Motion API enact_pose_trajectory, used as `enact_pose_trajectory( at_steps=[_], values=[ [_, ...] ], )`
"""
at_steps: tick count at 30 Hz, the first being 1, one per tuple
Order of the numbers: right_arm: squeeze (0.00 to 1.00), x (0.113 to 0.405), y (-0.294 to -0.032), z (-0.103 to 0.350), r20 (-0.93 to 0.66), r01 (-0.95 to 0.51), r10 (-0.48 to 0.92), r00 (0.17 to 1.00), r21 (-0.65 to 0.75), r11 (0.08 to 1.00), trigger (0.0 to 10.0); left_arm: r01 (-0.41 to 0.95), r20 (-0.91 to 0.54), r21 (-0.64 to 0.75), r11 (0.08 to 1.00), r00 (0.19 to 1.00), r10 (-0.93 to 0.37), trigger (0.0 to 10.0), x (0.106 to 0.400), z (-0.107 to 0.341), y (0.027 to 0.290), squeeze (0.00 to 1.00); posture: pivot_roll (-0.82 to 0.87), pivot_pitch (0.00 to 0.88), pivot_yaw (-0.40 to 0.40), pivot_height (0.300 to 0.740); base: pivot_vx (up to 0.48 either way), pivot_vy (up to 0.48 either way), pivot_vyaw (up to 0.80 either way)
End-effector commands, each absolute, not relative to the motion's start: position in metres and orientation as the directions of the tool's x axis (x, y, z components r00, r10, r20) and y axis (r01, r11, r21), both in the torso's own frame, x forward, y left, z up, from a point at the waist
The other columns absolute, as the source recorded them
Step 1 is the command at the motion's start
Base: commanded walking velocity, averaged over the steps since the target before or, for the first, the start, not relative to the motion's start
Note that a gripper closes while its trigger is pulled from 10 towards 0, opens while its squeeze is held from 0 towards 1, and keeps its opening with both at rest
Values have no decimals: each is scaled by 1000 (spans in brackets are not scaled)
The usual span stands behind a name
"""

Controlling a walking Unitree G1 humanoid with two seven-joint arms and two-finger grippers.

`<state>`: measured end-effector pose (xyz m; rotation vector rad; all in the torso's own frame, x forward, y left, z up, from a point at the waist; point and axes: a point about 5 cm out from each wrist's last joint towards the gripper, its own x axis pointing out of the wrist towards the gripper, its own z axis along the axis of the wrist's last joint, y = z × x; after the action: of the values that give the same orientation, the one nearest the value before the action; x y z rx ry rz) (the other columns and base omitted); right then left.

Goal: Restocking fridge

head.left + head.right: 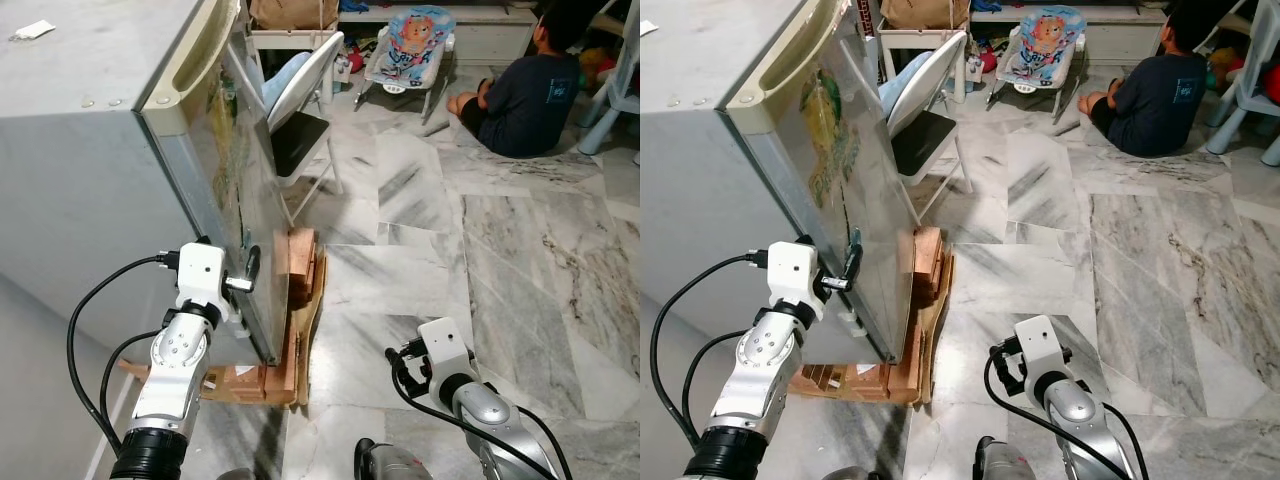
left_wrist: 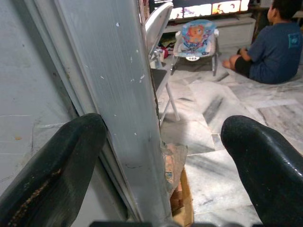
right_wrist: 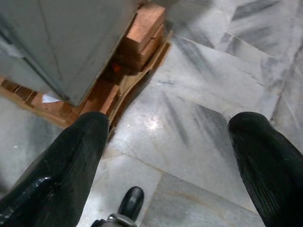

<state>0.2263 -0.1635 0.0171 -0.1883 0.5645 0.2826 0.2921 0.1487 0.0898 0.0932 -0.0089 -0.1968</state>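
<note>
- Marble floor (image 1: 480, 250): grey-veined white tiles, running from the robot's feet to the far wall.
- Fridge (image 1: 90, 180): grey cabinet at the robot's left, door (image 1: 855, 200) closed, worn sticker on its face, cream handle strip along the top edge.
- Wooden blocks (image 1: 298, 265): stacked orange-brown, with cardboard, under and beside the fridge's lower front corner.
- Left claw (image 2: 156, 156): raised at the door's free edge; fingers spread wide, one finger (image 2: 52, 165) on the cabinet side, the other on the room side, the door edge between them; contact cannot be told.
- Right claw (image 3: 170, 156): well above the floor, to the right of the blocks; fingers spread wide, holding nothing.
- Folding chair (image 1: 305, 110): white frame, dark seat, just beyond the fridge door.
- Baby bouncer (image 1: 410, 45): pale blue with a cartoon print, at the far wall.
- Person (image 1: 525, 90): seated on the floor at far right, dark shirt, back to the robot.
</note>
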Motion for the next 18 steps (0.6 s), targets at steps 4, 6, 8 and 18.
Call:
enact_pose_trajectory(
  at_steps=[4, 6, 8, 18],
  values=[
    [0, 227, -156, 19, -553, -346, 239, 798, -96, 933, 10000, 239, 18, 107, 965, 970, -242, 10000, 297, 95, 138, 0, -86, 88, 51, 740, 0, 0, 0],
    [0, 226, -154, 18, -569, -362, 256, 782, -79, 929, 10000, 218, 14, 115, 969, 975, -221, 10000, 305, 98, 137, 0, -84, 91, 50, 740, 0, 0, 0],
    [0, 222, -153, 16, -601, -400, 286, 746, -61, 915, 10000, 214, 21, 95, 972, 976, -217, 10000, 312, 103, 135, 0, -83, 90, 50, 740, 0, 0, 0],
    [0, 212, -148, 9, -665, -520, 362, 653, -47, 853, 10000, 496, 216, 97, 863, 836, -504, 10000, 335, 189, 49, 0, -91, 73, 55, 740, 0, 0, 0]
  ],
)
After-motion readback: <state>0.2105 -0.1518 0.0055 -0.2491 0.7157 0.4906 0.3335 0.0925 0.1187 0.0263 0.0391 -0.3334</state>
